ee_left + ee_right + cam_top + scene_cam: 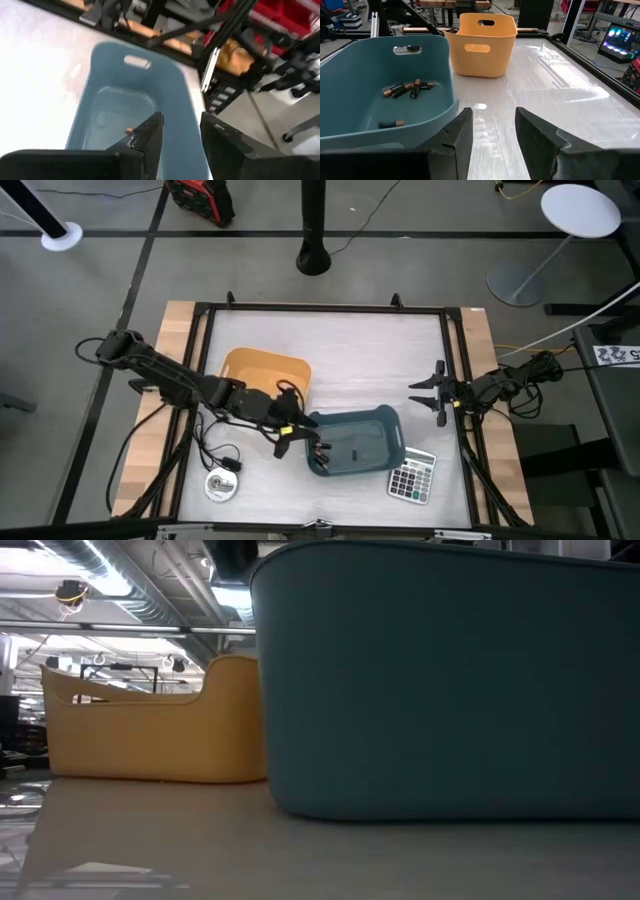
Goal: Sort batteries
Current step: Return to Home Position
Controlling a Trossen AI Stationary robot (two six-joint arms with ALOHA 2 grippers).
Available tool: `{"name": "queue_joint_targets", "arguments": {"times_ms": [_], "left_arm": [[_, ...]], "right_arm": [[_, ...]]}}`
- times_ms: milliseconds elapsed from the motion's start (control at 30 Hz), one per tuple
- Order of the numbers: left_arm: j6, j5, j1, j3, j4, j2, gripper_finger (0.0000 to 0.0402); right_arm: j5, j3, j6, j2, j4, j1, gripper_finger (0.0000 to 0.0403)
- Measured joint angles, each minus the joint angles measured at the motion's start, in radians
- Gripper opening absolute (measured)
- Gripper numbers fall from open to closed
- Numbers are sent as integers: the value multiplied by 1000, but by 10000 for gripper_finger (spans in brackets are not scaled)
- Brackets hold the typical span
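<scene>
Several dark batteries with coppery ends [405, 89] lie on the floor of the blue bin [350, 65], at its left end in the high view [320, 452]. My left gripper [290, 435] hovers open over that left end of the blue bin [355, 442]. In the left wrist view its fingers [180, 132] stand apart above the bin's inside, and a coppery battery end [129, 131] shows just past one finger. My right gripper [432, 392] waits open near the table's right edge, its fingers [492, 125] empty. No silvery batteries show.
A yellow bin [265, 375] stands just beyond the blue one, toward the far-left; the low view shows the yellow bin [150, 730] beside the blue bin's wall [450, 680]. A calculator [412, 477] lies right of the blue bin, and a silver disc [222, 485] and black cable [212, 452] lie near-left.
</scene>
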Motion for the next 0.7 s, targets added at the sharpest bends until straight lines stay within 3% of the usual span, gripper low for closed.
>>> {"name": "queue_joint_targets", "arguments": {"times_ms": [200,300,433,700], "left_arm": [[74,15,0,0,-157,-217,112],[201,-1,-10,1,-289,-359,108],[339,-127,-39,-23,-455,-518,106],[364,-379,-55,-310,-460,-798,106]], "right_arm": [[0,0,0,0,0,0,145],[0,0,0,0,0,0,145],[0,0,0,0,0,0,145],[0,0,0,0,0,0,145]]}}
